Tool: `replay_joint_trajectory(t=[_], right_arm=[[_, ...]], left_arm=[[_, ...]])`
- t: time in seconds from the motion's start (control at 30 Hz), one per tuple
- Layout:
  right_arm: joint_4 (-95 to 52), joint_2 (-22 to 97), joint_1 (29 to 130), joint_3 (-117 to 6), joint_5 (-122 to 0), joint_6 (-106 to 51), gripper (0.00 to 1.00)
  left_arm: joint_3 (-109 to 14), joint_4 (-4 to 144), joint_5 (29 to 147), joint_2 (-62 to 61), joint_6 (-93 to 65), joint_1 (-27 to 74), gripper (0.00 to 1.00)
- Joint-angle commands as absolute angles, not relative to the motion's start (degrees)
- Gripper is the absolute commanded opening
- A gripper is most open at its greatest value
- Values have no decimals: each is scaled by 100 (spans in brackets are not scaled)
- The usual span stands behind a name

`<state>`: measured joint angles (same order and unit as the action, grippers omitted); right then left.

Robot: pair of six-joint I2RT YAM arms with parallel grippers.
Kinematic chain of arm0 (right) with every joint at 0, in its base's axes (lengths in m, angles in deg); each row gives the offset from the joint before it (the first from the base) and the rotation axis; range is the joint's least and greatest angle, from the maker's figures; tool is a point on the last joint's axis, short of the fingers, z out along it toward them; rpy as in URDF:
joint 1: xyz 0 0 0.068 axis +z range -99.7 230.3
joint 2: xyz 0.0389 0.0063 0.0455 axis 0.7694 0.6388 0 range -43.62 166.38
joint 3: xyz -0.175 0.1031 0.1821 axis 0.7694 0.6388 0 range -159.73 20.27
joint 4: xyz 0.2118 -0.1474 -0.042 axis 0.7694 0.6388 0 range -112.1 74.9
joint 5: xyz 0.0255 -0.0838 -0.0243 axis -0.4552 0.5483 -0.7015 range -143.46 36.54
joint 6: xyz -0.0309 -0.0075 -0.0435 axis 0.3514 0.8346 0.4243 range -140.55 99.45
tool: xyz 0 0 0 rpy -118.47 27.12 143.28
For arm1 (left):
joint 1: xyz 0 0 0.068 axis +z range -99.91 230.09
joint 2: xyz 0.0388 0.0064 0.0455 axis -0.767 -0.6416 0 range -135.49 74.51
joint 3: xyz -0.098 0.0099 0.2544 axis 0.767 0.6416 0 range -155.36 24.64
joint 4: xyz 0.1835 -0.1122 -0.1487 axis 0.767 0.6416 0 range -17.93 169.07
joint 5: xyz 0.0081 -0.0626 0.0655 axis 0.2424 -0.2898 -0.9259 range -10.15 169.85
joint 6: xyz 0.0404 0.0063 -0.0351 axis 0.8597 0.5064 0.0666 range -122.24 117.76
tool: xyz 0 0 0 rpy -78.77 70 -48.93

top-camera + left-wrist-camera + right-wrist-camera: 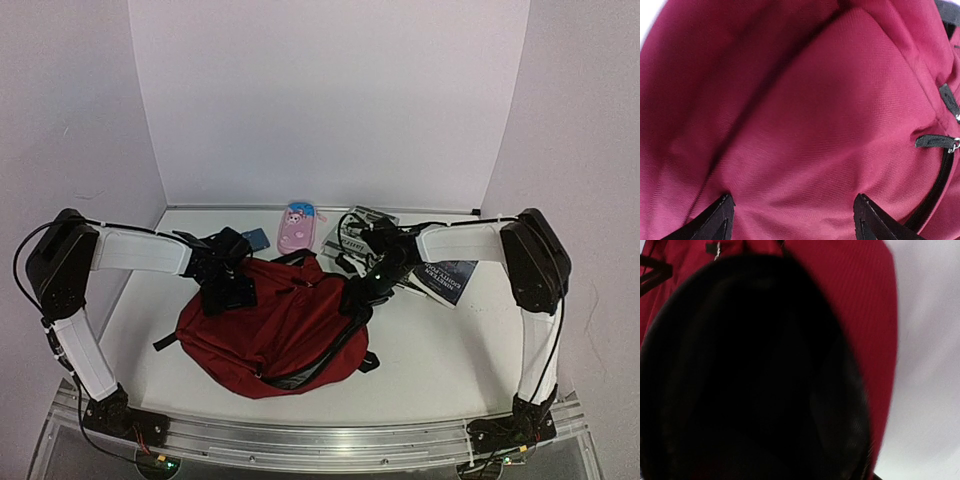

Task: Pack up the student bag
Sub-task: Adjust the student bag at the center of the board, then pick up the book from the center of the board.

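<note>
The left gripper [792, 222] is spread wide, holding nothing, the red bag [285, 340] directly under its tips. The right gripper [358, 292] sits at the bag's right edge, grip unclear. Just right of it lie books [447, 278], a pink pencil case [297, 228] beyond both; white table [440, 365] shows nearer.

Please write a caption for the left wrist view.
Left gripper, jaws apart, over the red student bag near a zip pull.
</note>
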<state>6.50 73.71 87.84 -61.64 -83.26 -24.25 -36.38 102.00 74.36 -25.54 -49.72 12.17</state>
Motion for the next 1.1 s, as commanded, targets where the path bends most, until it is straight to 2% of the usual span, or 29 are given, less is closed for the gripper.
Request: replay_joint_trajectory(t=[0.0,0.23,0.33,0.4,0.73,1.07], right_arm=[[404,7420,8747,-6635,-7939,-2433,54],[417,6134,8195,-6227,-8319,-2493,73],[405,5582,7984,-5980,-8252,-2347,82],[379,5345,7883,-5831,-8182,-2279,84],[83,5819,7100,-6075,-8258,-2548,81],[-532,6956,7003,-6587,-8467,-3069,75]], left_arm=[[-3881,10143,7327,-2248,-4494,1394,82],[-5061,10037,7767,-2212,-3494,1400,88],[-5813,9947,8127,-2560,-3148,1402,90],[-6412,9970,8361,-3007,-2978,1419,91],[-9297,9830,9801,-5257,-2848,1731,91],[-10892,9925,10390,-6826,-2969,1782,83]])
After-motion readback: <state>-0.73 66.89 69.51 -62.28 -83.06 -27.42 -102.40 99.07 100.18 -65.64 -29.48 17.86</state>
